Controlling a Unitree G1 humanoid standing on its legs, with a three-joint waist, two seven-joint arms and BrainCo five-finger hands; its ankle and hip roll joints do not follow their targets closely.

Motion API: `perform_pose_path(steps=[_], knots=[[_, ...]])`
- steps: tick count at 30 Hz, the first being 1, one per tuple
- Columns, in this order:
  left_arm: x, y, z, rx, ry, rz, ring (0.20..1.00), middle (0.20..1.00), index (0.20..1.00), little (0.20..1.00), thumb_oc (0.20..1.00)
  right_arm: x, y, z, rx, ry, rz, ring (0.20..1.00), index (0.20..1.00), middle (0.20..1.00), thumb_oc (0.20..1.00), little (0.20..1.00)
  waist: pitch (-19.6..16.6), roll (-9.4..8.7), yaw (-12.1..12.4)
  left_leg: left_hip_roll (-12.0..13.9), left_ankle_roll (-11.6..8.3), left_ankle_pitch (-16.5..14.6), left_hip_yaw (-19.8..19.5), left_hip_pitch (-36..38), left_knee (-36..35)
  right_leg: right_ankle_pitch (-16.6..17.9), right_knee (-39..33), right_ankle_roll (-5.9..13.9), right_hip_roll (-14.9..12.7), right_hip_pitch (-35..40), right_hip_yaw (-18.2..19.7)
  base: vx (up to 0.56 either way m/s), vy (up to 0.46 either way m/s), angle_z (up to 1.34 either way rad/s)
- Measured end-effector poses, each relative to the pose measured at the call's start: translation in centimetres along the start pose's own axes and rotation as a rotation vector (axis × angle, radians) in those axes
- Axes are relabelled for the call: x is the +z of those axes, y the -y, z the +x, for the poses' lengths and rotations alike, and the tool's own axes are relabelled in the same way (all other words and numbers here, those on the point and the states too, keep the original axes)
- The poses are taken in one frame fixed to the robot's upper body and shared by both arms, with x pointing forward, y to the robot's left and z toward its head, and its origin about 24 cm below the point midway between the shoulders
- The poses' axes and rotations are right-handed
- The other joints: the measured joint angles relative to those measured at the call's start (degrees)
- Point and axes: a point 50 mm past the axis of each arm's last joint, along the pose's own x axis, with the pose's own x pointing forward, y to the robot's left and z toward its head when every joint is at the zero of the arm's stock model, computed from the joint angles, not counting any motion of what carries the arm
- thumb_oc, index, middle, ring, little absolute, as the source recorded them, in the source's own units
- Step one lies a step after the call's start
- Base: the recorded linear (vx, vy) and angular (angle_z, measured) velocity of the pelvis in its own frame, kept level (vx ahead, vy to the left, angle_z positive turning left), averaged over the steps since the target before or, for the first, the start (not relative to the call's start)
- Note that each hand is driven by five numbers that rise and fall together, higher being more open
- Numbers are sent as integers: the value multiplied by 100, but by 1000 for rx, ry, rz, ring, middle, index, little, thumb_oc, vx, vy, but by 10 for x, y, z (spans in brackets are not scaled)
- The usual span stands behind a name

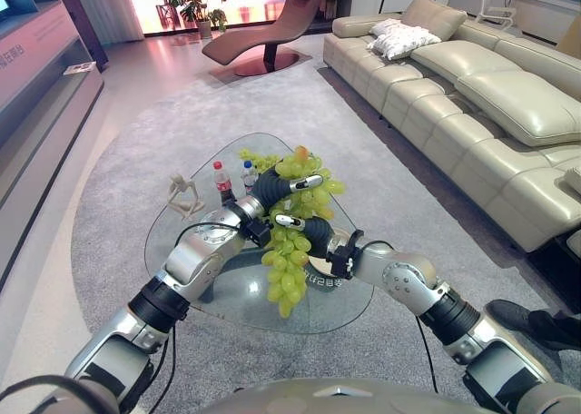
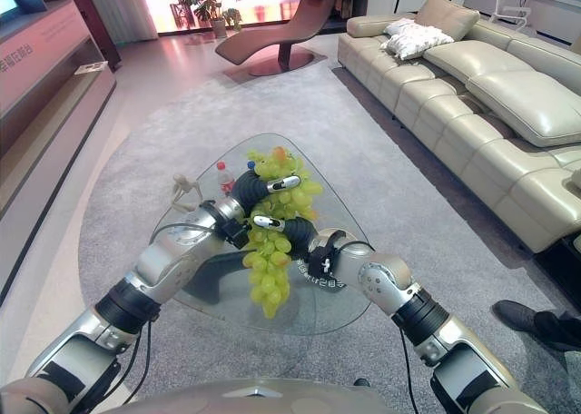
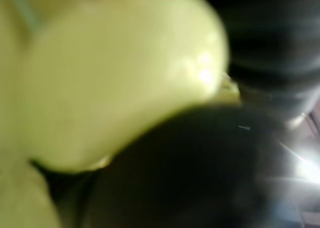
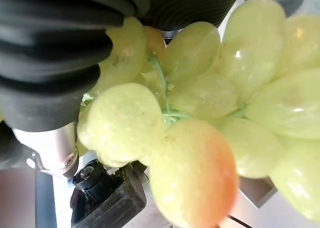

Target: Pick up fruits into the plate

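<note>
Green grapes (image 1: 289, 251) are held up between both hands above the glass table (image 1: 345, 310), long axis hanging downward. Left hand (image 1: 270, 187) and right hand (image 1: 313, 232) are buried in them; finger state cannot be told.

Left arm (image 1: 195, 255): silver-grey rounded shells, black band (image 1: 156, 303) at the elbow joint. Right arm (image 1: 404, 278): same silver-grey shells, black band (image 1: 451, 316). Left hand (image 1: 272, 185), right hand (image 1: 313, 231): backs and wrists under dark ribbed covers.
</note>
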Motion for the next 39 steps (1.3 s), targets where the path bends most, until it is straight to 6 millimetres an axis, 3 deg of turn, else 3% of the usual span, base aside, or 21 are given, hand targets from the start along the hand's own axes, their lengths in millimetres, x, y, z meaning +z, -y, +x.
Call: perform_pose_path(steps=[18, 19, 20, 21, 31, 39], knots=[[-10, -3, 2, 33, -32, -12, 200, 200, 200, 200, 200, -6, 3, 1, -44, -1, 6, 200, 200, 200, 200, 200, 0, 0, 0, 5, -3, -21, 85, 46, -8, 0, 0, 1, 5, -6, 77, -1, 2, -1], [-10, -3, 2, 35, -31, -14, 373, 373, 373, 373, 373, -6, 3, 1, -44, 2, 5, 200, 200, 200, 200, 200, 0, 0, 0, 5, -4, -22, 89, 46, -9, 0, 0, 1, 5, -8, 80, 0, 0, 0], [-9, -4, 2, 39, -28, -18, 909, 909, 909, 909, 909, -6, 3, 1, -45, 5, 5, 200, 200, 200, 200, 200, 0, 0, 0, 5, -3, -25, 91, 46, -14, -1, -1, 1, 6, -9, 83, 0, 0, 0], [-9, -4, 2, 41, -24, -21, 1000, 1000, 1000, 1000, 1000, -5, 3, 1, -46, 9, 4, 200, 200, 200, 200, 200, 0, 0, 0, 5, -3, -27, 93, 46, -14, -1, -1, 1, 6, -9, 83, 0, 0, 0], [-8, -8, -1, 46, -6, -48, 1000, 1000, 1000, 1000, 1000, -3, 4, -1, -55, 46, 12, 200, 200, 200, 200, 200, 4, 7, 0, 8, 6, -44, 86, 39, -25, -23, -3, 27, 4, -7, 72, 0, 0, 0], [-26, -26, -19, 126, -56, -91, 1000, 1000, 1000, 1000, 1000, -7, 4, -7, -52, 90, 81, 200, 200, 200, 200, 200, 62, 100, 5, 14, 9, -48, 39, -21, -27, -54, -30, 28, -3, -10, -10, 9, 3, 4]])
